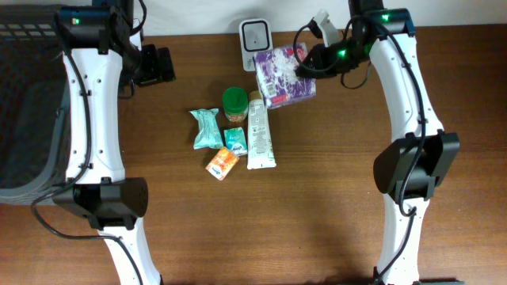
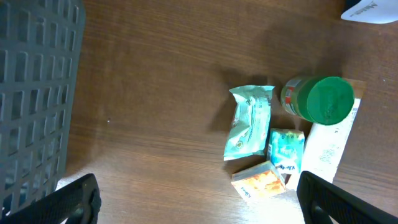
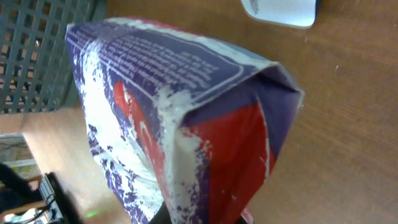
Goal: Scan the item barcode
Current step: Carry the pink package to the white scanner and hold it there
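At the far edge of the table [image 1: 317,198], in the overhead view, a white barcode scanner [image 1: 255,36] is seen. Just beside it, to the right and slightly nearer, a purple and white packet [image 1: 283,77] is held at its right end by the right gripper [image 1: 310,65], whose jaws are closed on it. The left gripper [image 1: 156,65] is found at the far left, near a grey basket [image 1: 24,95]. Its jaws are spread wide with nothing between them. In the middle of the table a cluster is laid out: a green-lidded jar [image 1: 234,101], a white tube [image 1: 259,131] to its right, a teal pouch [image 1: 206,128] to its left, and a small teal box [image 1: 235,140] and an orange box [image 1: 223,163] nearer

In the left wrist view, the same cluster is seen on the wood beyond the two parted fingers [image 2: 74,199], well apart from them, and the basket fills the left side

In the right wrist view, the frame is filled by the packet, whose folded red and purple end faces the camera. The grip itself is hidden by the packet. A corner of the scanner is seen at the top
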You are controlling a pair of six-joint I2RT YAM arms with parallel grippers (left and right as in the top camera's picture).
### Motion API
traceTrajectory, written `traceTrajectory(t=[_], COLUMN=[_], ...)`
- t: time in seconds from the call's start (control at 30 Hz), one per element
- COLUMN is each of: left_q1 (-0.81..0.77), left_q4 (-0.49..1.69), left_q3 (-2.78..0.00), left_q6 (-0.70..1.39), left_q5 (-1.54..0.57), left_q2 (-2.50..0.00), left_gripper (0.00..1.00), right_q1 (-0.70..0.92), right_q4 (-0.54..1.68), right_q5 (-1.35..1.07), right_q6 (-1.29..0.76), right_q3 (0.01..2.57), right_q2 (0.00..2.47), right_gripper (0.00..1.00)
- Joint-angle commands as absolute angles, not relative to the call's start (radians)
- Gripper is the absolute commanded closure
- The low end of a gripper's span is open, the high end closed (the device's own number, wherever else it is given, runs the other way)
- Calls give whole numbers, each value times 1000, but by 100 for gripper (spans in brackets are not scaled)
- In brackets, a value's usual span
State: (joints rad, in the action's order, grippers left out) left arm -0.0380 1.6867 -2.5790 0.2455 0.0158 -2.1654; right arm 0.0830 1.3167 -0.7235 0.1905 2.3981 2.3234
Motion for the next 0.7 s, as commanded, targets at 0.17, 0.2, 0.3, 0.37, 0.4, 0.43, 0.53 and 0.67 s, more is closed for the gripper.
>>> traceTrajectory(t=[0.17,0.2,0.3,0.37,0.4,0.43,0.53,0.67], left_q1=[-36,-36,-37,-36,-35,-36,-36,-36], left_q4=[1688,1688,1688,1688,1688,1688,1688,1688], left_q3=[-2585,-2585,-2585,-2585,-2585,-2585,-2585,-2585], left_q6=[233,233,233,233,233,233,233,233], left_q5=[23,23,23,23,23,23,23,23], left_q2=[-2149,-2149,-2149,-2149,-2149,-2149,-2149,-2149], left_gripper=[1,1,1,1,1,1,1,1], right_q1=[86,86,86,86,86,84,85,93], right_q4=[1294,1294,1294,1301,1314,1328,1382,1468], right_q5=[-546,-562,-594,-469,-301,-153,230,619], right_q6=[137,138,146,144,84,4,-174,-352], right_q3=[2398,2393,2365,2359,2360,2360,2360,2357], right_q2=[2280,2280,2280,2280,2280,2280,2279,2281], right_gripper=[96,96,96,96,96,96,96,96])
